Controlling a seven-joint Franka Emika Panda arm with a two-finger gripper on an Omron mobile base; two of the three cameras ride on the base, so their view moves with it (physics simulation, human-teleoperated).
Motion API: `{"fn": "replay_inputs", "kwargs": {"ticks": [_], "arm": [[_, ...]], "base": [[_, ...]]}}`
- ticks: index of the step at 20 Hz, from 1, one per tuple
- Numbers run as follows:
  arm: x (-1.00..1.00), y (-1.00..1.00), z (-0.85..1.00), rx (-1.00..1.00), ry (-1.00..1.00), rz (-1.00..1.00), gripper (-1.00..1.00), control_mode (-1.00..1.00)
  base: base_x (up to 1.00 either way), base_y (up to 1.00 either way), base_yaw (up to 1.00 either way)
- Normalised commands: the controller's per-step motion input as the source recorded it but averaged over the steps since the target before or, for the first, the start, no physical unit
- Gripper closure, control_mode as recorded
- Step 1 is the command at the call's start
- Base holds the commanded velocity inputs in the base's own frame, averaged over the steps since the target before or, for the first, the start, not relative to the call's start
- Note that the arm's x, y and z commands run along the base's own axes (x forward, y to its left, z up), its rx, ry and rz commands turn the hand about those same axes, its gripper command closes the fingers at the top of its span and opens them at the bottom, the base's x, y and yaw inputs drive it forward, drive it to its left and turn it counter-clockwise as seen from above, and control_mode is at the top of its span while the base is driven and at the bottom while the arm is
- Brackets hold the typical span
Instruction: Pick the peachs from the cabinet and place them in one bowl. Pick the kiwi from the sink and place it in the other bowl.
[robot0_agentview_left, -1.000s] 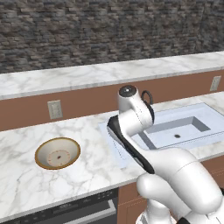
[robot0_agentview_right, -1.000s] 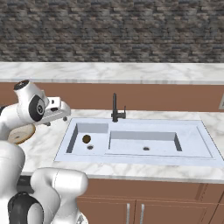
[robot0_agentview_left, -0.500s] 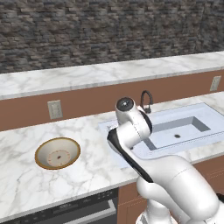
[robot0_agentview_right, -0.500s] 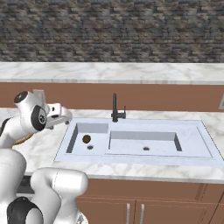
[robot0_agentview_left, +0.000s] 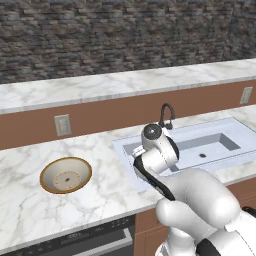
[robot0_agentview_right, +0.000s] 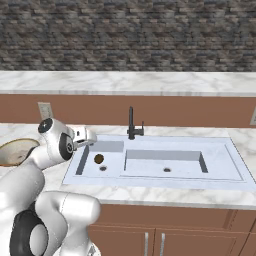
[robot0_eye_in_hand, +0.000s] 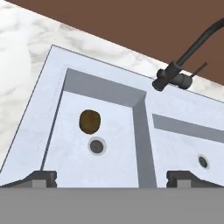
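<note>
A brown kiwi (robot0_agentview_right: 99, 158) (robot0_eye_in_hand: 89, 121) lies in the small left basin of the pale sink (robot0_agentview_right: 150, 181) (robot0_eye_in_hand: 47, 89) (robot0_agentview_left: 235, 123), just beside its drain. My gripper (robot0_agentview_right: 86, 137) (robot0_eye_in_hand: 113, 178) hovers above that basin's left edge, looking down at the kiwi. It is open, its fingertips (robot0_eye_in_hand: 42, 178) far apart with nothing between them. The shallow bowl with the orange-brown rim (robot0_agentview_left: 65, 175) (robot0_agentview_right: 14, 151) sits empty on the counter left of the sink. The peachs and the other bowl are out of view.
A black faucet (robot0_agentview_right: 132, 125) (robot0_eye_in_hand: 175, 79) (robot0_agentview_left: 167, 115) stands behind the divider between the two basins. The larger right basin (robot0_agentview_right: 165, 162) has its own drain. A brown backsplash with a wall outlet (robot0_agentview_left: 62, 125) runs behind the marble counter (robot0_agentview_left: 105, 195).
The arm has swung right from over the counter toward the sink and dropped lower, bringing the hand above the left basin. The gripper stayed open; kiwi and bowl have not moved.
</note>
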Motion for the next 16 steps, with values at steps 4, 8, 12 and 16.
{"fn": "replay_inputs", "kwargs": {"ticks": [4, 8, 12, 16], "arm": [[0.52, -0.09, -0.19, 0.04, 0.03, 0.0, -1.0, -1.0], [0.28, -0.02, -0.13, 0.03, 0.01, 0.0, -1.0, -1.0], [0.08, 0.0, -0.11, 0.0, 0.0, 0.0, -1.0, -1.0], [0.16, 0.0, -0.23, 0.0, 0.0, 0.0, -1.0, -1.0]], "base": [[0.0, 0.0, 0.0], [0.0, 0.0, 0.0], [0.0, 0.0, 0.0], [0.0, 0.0, 0.0]]}}
